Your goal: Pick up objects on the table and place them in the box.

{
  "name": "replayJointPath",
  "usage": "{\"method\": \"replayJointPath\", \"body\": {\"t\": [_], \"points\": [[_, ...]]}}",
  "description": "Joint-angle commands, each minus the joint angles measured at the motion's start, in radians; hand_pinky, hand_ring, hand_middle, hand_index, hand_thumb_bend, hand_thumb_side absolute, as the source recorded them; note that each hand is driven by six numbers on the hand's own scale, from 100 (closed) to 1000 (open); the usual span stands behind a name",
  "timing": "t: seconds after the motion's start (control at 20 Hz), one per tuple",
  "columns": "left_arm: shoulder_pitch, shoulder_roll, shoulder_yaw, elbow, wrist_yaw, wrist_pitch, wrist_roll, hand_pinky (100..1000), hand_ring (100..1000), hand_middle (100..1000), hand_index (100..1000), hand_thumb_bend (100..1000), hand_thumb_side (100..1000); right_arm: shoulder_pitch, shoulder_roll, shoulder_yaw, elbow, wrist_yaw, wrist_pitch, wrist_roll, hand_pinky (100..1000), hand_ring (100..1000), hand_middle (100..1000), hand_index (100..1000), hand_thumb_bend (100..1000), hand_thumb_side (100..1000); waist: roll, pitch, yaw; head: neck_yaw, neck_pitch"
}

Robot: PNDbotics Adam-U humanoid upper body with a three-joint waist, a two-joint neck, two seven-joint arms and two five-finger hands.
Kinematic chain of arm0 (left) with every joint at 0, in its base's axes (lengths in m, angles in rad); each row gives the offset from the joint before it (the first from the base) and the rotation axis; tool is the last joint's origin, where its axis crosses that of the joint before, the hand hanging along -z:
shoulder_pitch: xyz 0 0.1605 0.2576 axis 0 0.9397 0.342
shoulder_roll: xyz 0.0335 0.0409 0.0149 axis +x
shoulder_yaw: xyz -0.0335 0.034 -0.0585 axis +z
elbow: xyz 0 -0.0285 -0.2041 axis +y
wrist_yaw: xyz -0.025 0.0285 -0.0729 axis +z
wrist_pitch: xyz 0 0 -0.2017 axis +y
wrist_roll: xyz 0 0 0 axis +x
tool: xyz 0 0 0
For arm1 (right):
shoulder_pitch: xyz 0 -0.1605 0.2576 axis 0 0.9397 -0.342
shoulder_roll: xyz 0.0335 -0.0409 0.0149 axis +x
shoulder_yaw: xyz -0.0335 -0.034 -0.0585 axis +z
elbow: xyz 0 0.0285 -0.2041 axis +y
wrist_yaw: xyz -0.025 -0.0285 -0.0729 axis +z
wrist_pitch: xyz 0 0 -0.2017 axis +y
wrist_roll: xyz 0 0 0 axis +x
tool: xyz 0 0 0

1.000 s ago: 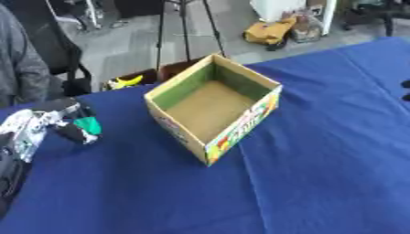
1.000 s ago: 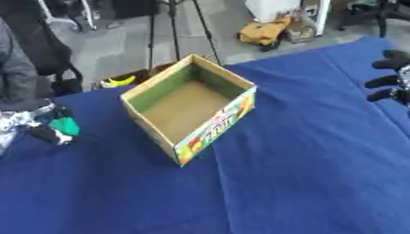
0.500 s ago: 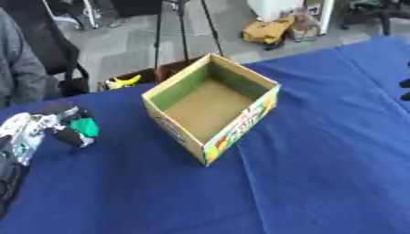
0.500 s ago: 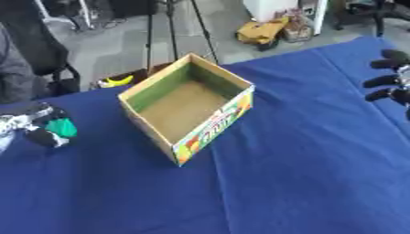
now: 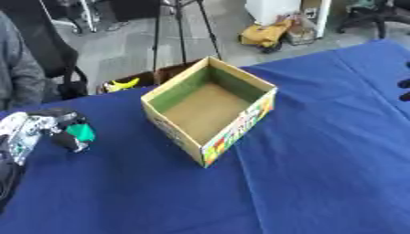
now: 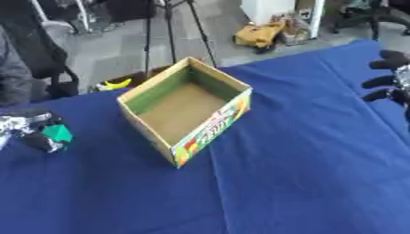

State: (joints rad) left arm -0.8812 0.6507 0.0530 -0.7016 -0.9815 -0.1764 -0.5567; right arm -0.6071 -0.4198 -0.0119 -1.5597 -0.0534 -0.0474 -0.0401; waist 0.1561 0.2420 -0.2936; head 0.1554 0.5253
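Box (image 5: 210, 112): I see it open-topped near the middle of the table (image 5: 320, 173), turned corner-on to me, green inside walls, brown floor with nothing in it, a printed colour panel on its near right side.
Table: covered in blue cloth; apart from the box and my hands I see no loose thing lying on it.
Left hand (image 5: 48, 130): at the view's left edge, over the cloth well left of the box. Its fingers are curled round a small green object (image 5: 80, 132); I see only a green patch between the dark fingers and cannot tell what it is.
Green object: held in my left hand, apart from the box, at about the height of the box's near corner.
Right hand (image 6: 388, 82): dark fingers and part of the silvery hand show at the right edge in the right eye view, well right of the box. They look spread and hold nothing that I can see.
Beyond the table: grey floor, a tripod (image 5: 180, 32), a yellow shape (image 5: 121, 84) just past the far edge.
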Motion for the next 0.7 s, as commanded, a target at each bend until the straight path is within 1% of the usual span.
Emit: {"method": "replayJointPath", "body": {"t": [0.05,0.15,0.25,0.5,0.7], "points": [[-0.012,0.049,0.002,-0.015,-0.013,0.001,-0.018,781,761,734,792,232,243,-0.013,-0.022,-0.008,-0.007,-0.002,-0.001,0.002,532,627,725,858,100,845,-0.011,-0.025,0.001,-0.003,-0.004],[-0.012,0.051,0.001,-0.015,-0.015,-0.001,-0.03,787,767,741,796,259,250,-0.012,-0.022,-0.008,-0.006,-0.003,-0.001,0.003,532,627,725,858,100,845,-0.011,-0.026,0.0,-0.004,-0.002],[-0.013,0.052,0.0,-0.014,-0.017,-0.004,-0.05,792,776,751,803,312,259,-0.012,-0.022,-0.008,-0.006,-0.003,-0.001,0.003,532,627,725,858,100,844,-0.011,-0.028,0.001,-0.005,-0.001],[-0.013,0.054,-0.002,-0.019,-0.018,-0.01,-0.087,794,782,768,820,358,272,-0.01,-0.02,-0.009,-0.005,-0.003,-0.001,0.004,533,627,725,858,100,845,-0.012,-0.031,0.003,-0.008,-0.001],[-0.011,0.062,-0.005,-0.019,-0.021,-0.009,-0.128,807,793,781,826,374,281,-0.007,-0.02,-0.01,-0.002,-0.003,-0.001,0.004,533,627,725,858,100,845,-0.014,-0.036,0.002,-0.01,0.001]]}}
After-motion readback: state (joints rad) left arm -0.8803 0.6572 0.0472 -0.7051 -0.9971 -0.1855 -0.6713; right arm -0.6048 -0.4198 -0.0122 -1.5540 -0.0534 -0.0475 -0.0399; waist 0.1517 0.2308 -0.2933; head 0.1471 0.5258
